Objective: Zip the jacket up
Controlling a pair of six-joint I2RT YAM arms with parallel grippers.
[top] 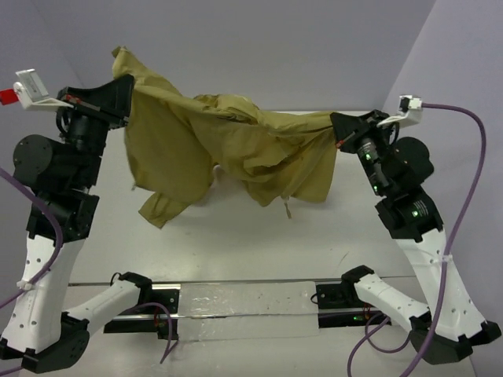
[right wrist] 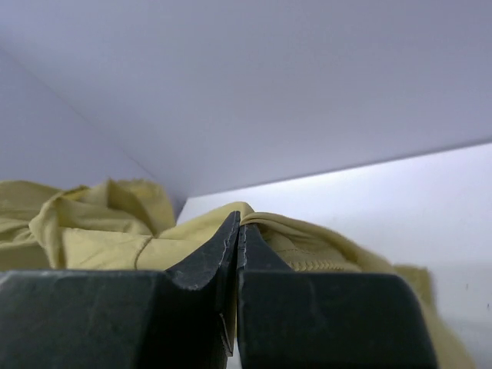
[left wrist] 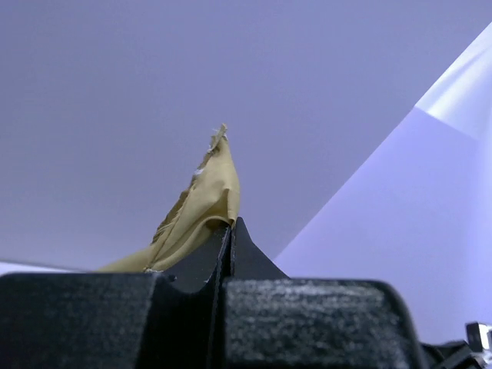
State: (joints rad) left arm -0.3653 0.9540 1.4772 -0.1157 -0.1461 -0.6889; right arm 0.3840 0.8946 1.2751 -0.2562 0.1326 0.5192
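The khaki jacket (top: 236, 149) hangs in the air, stretched between both raised arms, its lower folds dangling above the table and a sleeve end still lying on it. At the upper left my left gripper (top: 126, 90) is shut on one end of it; the left wrist view shows a tan cloth tip (left wrist: 207, 200) poking out between the closed fingers. My right gripper (top: 339, 129) at the right is shut on the other end, and the right wrist view shows jacket cloth (right wrist: 108, 223) bunched on both sides of the closed jaws. No zipper pull can be made out.
The white table (top: 236, 236) lies under the hanging cloth, walled by grey panels at the back and sides. Purple cables loop from both arms. The arm bases sit on a rail (top: 244, 302) at the near edge.
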